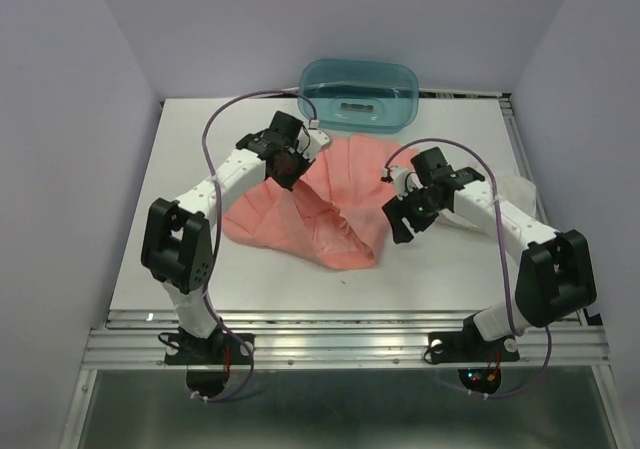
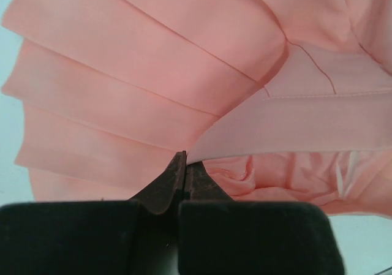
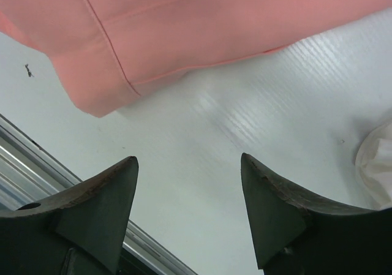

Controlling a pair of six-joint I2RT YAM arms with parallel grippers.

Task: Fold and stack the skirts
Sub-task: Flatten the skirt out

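The salmon-pink skirt [image 1: 320,204] lies spread and partly folded in the middle of the table. My left gripper [image 1: 287,172] is shut on its waistband edge [image 2: 294,125] and holds that edge lifted; the pleats [image 2: 122,73] fan out below in the left wrist view. My right gripper [image 1: 405,219] is open and empty, just right of the pink skirt's near hem [image 3: 184,36], above bare table. The white skirt [image 1: 500,201] lies bunched at the right, mostly hidden under my right arm; a corner of it shows in the right wrist view [image 3: 376,161].
A teal translucent tub [image 1: 360,94] stands at the back edge of the table. The table's metal front rail [image 3: 37,158] runs close below the right gripper's view. Grey walls close in on the left, back and right.
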